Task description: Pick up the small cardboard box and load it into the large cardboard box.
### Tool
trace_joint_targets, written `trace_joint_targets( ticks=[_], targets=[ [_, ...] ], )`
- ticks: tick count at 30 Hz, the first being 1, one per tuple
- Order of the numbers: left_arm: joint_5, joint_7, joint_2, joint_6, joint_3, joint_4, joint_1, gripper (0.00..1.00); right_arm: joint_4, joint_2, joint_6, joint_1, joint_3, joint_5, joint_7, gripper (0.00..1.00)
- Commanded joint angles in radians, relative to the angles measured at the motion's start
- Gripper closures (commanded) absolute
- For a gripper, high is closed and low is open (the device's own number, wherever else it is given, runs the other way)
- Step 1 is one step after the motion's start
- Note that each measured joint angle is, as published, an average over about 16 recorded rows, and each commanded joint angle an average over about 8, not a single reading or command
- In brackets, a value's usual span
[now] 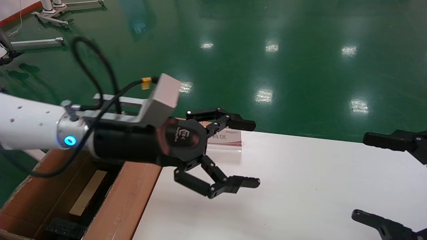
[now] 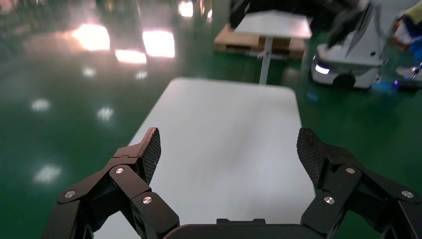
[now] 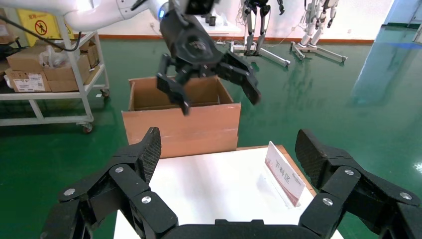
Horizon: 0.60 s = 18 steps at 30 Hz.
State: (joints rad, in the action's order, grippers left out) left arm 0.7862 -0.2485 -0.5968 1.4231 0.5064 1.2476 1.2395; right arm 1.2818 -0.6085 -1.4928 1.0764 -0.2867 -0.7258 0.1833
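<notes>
**boxbot_fan:** So what can go wrong from here? The left gripper point(image 1: 252, 153) hangs over the table point(image 1: 300, 186) with its jaws spread wide and nothing between them. Same story in its own wrist view: just bare tabletop between the pads.

**grumpy_rigger:** I'd watch two things. The sign card point(image 1: 225, 138) stands just behind the gripper's far finger, almost touching it from the head view. Any sideways swing lower down could tip it over. Also, the large cardboard box point(image 1: 26, 200) sits back behind the gripper, below its wrist, on the floor at the table's end. If the arm drops while pulling back, it could snag the near wall or a flap.

**boxbot_fan:** And the small cardboard box point(image 1: 88, 191)?

**grumpy_rigger:** Down inside the big one, I think, well behind and below the fingers. All I can see is a pale tan strip running along the dark interior, with a black foam block point(image 1: 65, 228) near its end. It looks like the carton is on edge or leaning, not flat. I can't tell whether it's seated properly. If it's propped on the foam, it could slide or jam.

**boxbot_fan:** Right gripper point(image 1: 362, 176)?

**grumpy_rigger:** Parked across the table from the left one, jaws also wide and empty.
</notes>
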Motion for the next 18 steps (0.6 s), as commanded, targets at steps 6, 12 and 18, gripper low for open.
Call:
trace_joint_targets(
  ticks=[6,12,18],
  targets=[
    [-0.047,0.051,-0.012,0.061,-0.19,0.03,-0.138,0.0,0.001,-0.001,-0.001,-0.001,0.002,-0.001,0.001,0.0],
    [-0.056,0.061,-0.014,0.073,-0.226,0.036,-0.165,0.0,0.001,-0.001,-0.001,-0.001,0.004,-0.002,0.002,0.0],
    [-0.056,0.062,-0.014,0.073,-0.226,0.036,-0.164,0.0,0.002,-0.002,-0.002,-0.001,0.005,-0.004,0.003,0.0]
  ],
)
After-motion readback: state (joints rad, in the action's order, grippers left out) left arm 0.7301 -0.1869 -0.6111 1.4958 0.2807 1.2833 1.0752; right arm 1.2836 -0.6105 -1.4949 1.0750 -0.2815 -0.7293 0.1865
